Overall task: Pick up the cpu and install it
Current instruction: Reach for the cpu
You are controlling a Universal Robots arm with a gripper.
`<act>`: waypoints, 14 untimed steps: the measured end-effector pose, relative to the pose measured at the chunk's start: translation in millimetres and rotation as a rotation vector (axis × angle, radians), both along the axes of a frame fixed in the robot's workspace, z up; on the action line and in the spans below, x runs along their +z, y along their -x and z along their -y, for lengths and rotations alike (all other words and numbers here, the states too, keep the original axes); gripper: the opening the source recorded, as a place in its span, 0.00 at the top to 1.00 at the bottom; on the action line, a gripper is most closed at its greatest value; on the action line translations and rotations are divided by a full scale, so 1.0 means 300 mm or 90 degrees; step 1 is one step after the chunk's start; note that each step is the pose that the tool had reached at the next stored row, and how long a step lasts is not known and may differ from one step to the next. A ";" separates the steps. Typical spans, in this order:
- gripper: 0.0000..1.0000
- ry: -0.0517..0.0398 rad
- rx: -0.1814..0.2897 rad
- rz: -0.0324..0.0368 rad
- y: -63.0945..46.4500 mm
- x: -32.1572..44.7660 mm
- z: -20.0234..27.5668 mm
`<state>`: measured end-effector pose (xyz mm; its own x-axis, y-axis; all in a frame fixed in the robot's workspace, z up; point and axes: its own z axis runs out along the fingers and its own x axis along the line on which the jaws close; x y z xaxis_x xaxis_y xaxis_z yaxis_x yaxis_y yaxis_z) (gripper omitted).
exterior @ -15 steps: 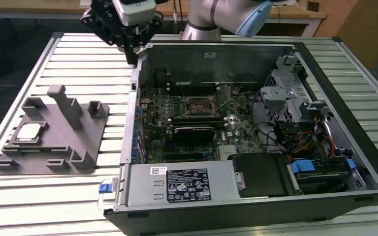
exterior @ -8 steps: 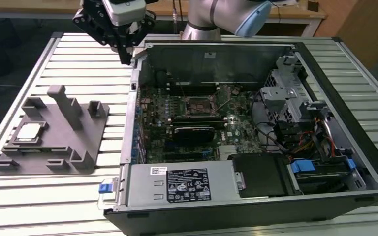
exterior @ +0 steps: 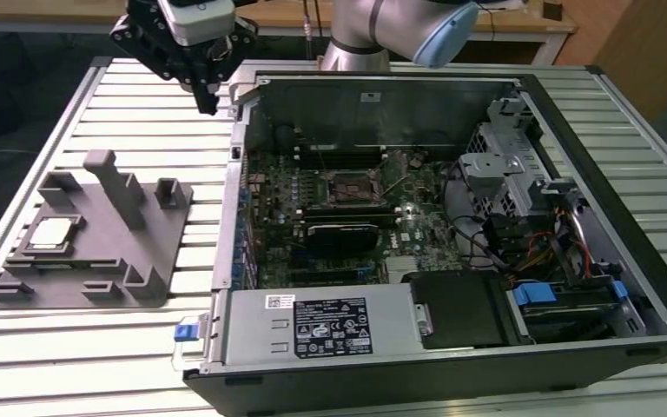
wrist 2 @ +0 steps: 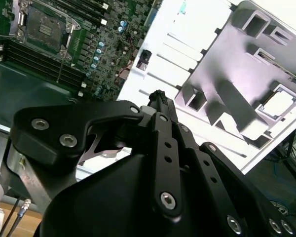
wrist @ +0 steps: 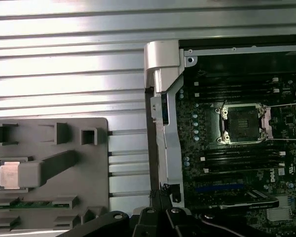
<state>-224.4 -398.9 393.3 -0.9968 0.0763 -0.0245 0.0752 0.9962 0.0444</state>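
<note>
Silvery cpu (wrist: 11,175) sits in fixture (wrist: 89,177); exterior view shows fingers (exterior: 208,101) aloft.

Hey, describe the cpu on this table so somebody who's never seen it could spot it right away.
Start at the open computer case on the slatted table; to the exterior view's left of it lies a grey fixture block. The cpu is the small flat square seated in that block, its silvery metal top standing out against the grey plastic.

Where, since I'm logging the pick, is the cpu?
At the exterior view's left, the cpu sits in the grey fixture, beside the case.
</note>
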 end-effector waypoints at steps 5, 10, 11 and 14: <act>0.89 0.0000 0.000 0.0000 0.033 0.000 0.000; 0.89 0.0000 0.000 0.0001 0.066 0.000 0.000; 0.89 0.0000 0.000 0.0001 0.073 0.000 0.000; 0.89 0.0000 0.000 0.0002 0.095 0.000 0.000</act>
<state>-252.7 -398.9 393.3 -0.9968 0.0762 -0.0248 0.0751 0.9962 0.0444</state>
